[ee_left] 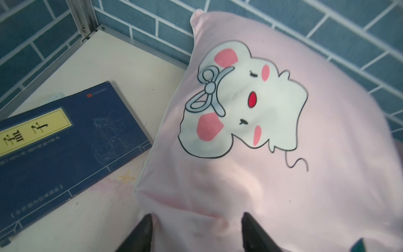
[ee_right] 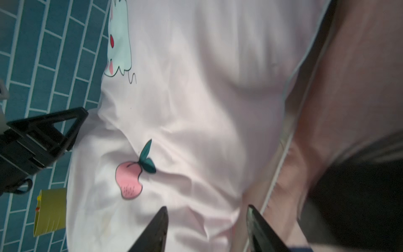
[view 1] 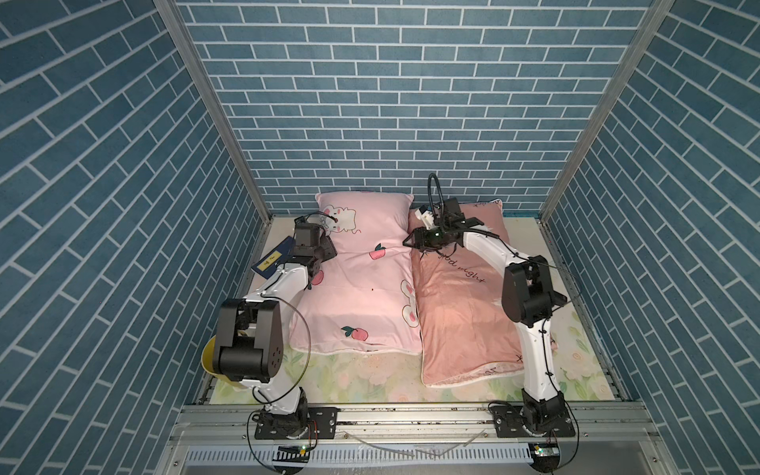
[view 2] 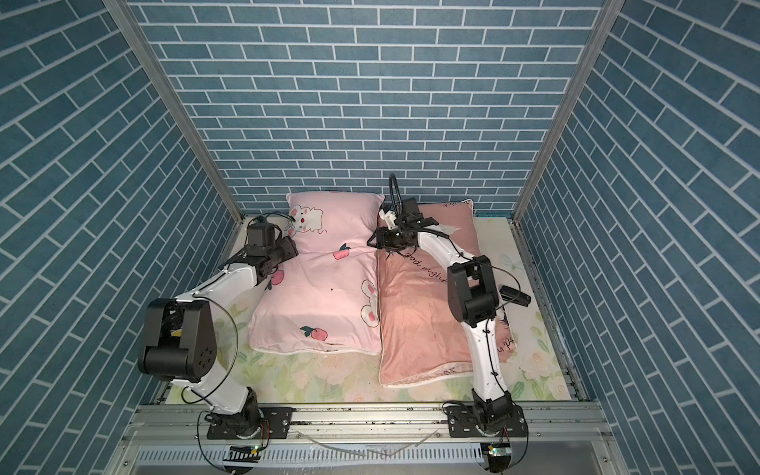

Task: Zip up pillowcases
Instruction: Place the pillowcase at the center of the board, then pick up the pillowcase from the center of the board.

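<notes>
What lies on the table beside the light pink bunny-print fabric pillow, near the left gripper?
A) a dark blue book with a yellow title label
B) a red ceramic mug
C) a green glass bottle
A: the left wrist view shows the dark blue book lying flat on the table beside the light pink pillow, by the left gripper.

Both top views are evenly and fairly brightly lit from above, with only faint, soft shadows. They are sharp across the centre, but the blue brick walls (view 1: pixel 103 164) bend and fan outward toward the left and right frame edges from wide-angle distortion. A soft brighter patch lies on the salmon pillow (view 1: pixel 464 320) near mid-frame. The left wrist view is clear, though the light pink pillow (ee_left: pixel 283 185) looks washed out. The right wrist view is dimmer, bluish and smeared with blur, worst over the salmon pillow.
</notes>
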You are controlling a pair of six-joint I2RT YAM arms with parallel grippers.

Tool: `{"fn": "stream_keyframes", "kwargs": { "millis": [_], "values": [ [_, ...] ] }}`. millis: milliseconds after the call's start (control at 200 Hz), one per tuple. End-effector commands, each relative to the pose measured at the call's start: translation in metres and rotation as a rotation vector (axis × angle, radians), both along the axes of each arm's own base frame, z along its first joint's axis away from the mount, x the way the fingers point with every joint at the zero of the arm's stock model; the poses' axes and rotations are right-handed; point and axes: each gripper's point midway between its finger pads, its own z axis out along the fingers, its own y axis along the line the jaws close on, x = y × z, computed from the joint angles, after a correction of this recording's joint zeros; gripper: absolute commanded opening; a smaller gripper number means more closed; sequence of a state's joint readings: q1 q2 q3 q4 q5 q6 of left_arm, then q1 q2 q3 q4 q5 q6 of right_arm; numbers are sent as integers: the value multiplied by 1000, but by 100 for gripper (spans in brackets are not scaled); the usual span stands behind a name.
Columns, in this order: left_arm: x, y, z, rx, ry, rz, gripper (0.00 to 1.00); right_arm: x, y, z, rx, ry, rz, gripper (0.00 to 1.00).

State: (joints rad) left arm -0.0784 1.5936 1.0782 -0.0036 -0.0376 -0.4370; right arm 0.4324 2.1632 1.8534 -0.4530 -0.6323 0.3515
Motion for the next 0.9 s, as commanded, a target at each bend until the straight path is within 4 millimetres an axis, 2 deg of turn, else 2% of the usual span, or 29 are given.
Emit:
{"fn": "stream_keyframes", "kwargs": {
  "millis": [0,85,160,235,295,385,490,605,680,785,895],
  "values": [
    [-20,-4,41,28,-81,-27,80,-36,-21,45,47,-81,54,64],
    [-47,-20,59,76,-85,-78,81,-72,-30,38,58,-52,96,66],
    [-71,-55,63,118,-59,-189,80,-104,-32,27,87,-1,140,66],
    [-93,-94,54,127,1,-330,79,-134,-31,15,98,36,189,66],
    [-109,-125,44,63,30,-438,78,-159,-26,8,123,60,245,66],
    [-122,-155,28,-19,62,-511,73,-186,-20,-3,129,71,294,66],
    [-119,-175,5,-102,102,-521,68,-207,-16,-16,128,77,321,67],
    [-106,-192,-15,-150,124,-526,65,-223,-13,-34,104,104,325,68],
    [-95,-197,-27,-156,137,-514,64,-233,-7,-39,107,109,329,68],
    [-83,-201,-46,-141,169,-495,63,-237,-2,-54,64,121,308,69],
    [-74,-200,-58,-128,185,-468,63,-235,-9,-71,-18,133,259,68]
  ]
}}
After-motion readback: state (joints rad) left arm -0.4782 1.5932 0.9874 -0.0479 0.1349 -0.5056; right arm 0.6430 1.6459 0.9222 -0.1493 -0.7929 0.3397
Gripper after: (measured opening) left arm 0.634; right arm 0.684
